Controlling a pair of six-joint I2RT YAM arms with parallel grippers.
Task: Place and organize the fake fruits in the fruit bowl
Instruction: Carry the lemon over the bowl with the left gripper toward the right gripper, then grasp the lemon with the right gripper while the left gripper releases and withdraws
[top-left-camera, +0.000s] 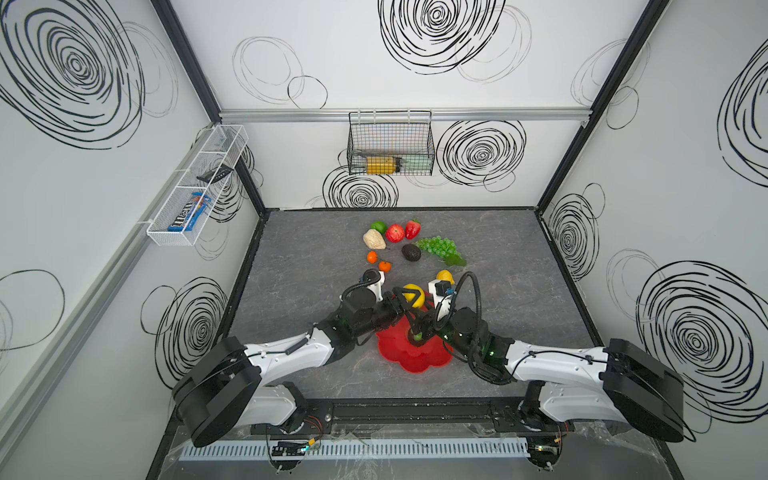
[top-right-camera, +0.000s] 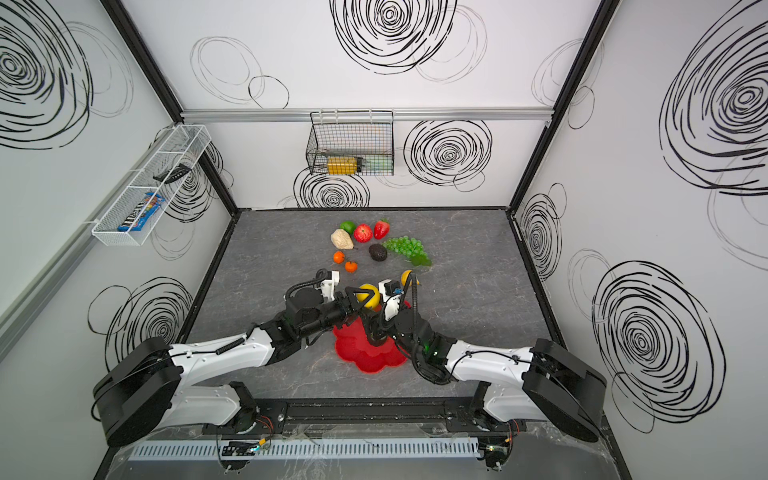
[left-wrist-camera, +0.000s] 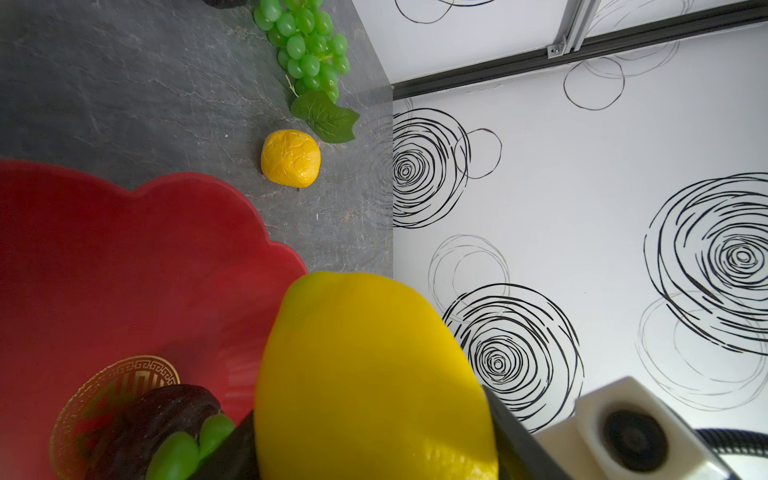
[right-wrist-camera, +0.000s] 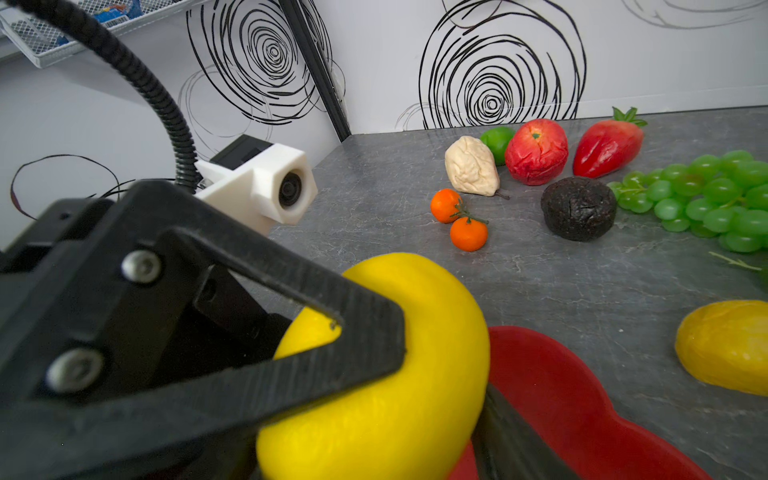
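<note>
My left gripper (top-left-camera: 411, 300) (left-wrist-camera: 370, 409) is shut on a large yellow lemon (top-left-camera: 413, 292) (left-wrist-camera: 365, 365) (right-wrist-camera: 395, 399), held over the far rim of the red fruit bowl (top-left-camera: 397, 353) (left-wrist-camera: 124, 270) (right-wrist-camera: 561, 395). A dark avocado (top-left-camera: 415, 338) (left-wrist-camera: 145, 424) lies on the bowl's gold emblem, two green lumps beside it. My right gripper (top-left-camera: 417, 330) has its jaws around the same lemon. Behind the bowl lie a second lemon (top-left-camera: 444, 276), green grapes (top-left-camera: 440, 247), another avocado (top-left-camera: 411, 252), two oranges (top-left-camera: 378, 262), a beige piece (top-left-camera: 374, 240), a lime (top-left-camera: 378, 227) and two red fruits (top-left-camera: 395, 233).
A black wire basket (top-left-camera: 390, 143) hangs on the back wall. On the left wall is a white mesh tray (top-left-camera: 195, 183). Both arms meet over the bowl, the wrists almost touching. The second lemon lies just past the right wrist camera (top-left-camera: 440, 289).
</note>
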